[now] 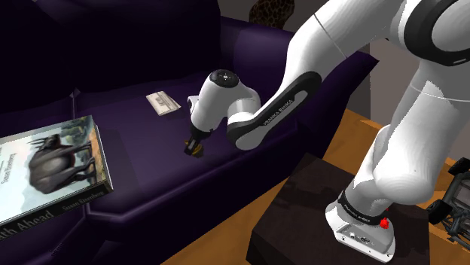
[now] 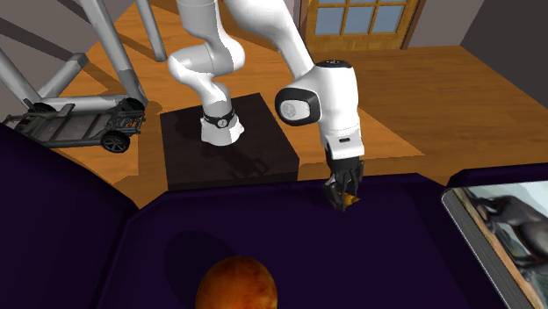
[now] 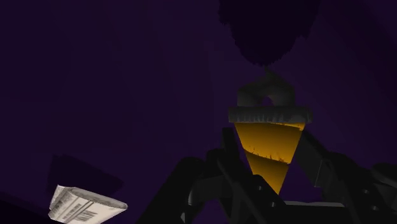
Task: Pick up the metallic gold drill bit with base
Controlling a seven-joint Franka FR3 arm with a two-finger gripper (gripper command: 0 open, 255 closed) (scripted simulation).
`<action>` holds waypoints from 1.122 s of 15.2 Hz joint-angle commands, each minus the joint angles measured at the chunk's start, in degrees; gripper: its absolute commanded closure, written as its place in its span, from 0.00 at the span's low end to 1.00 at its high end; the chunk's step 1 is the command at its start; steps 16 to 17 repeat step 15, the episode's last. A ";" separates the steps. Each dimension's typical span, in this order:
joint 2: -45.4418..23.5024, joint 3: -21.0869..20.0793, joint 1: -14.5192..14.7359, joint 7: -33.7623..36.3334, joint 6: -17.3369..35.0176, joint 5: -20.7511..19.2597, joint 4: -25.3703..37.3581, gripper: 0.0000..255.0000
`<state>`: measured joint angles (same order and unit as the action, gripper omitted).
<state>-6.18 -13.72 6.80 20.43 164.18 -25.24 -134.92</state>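
I'm watching the gripper (image 1: 193, 144) clamping its fingers on the gold drill bit (image 3: 267, 145), low over the purple sofa seat (image 1: 139, 154) — the grasp is looking made, I'd say — and a clear lift off that seat is remaining.

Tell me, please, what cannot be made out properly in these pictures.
Gold cone-shaped drill bit with grey base: shoulder and second exterior views, mostly hidden by the black gripper's fingers.
Small white printed packet: print too small to read.
Large book with a dark animal cover: title cut off by the shoulder view's left edge.
Mottled orange round thing: cut off by the second exterior view's bottom edge; unidentifiable.
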 commanded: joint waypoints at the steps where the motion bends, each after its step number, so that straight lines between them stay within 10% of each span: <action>1: 1.08 -0.60 -0.28 -1.59 -1.15 1.94 0.17 1.00; 17: 7.92 -2.00 -0.38 -10.06 -9.50 12.03 2.43 1.00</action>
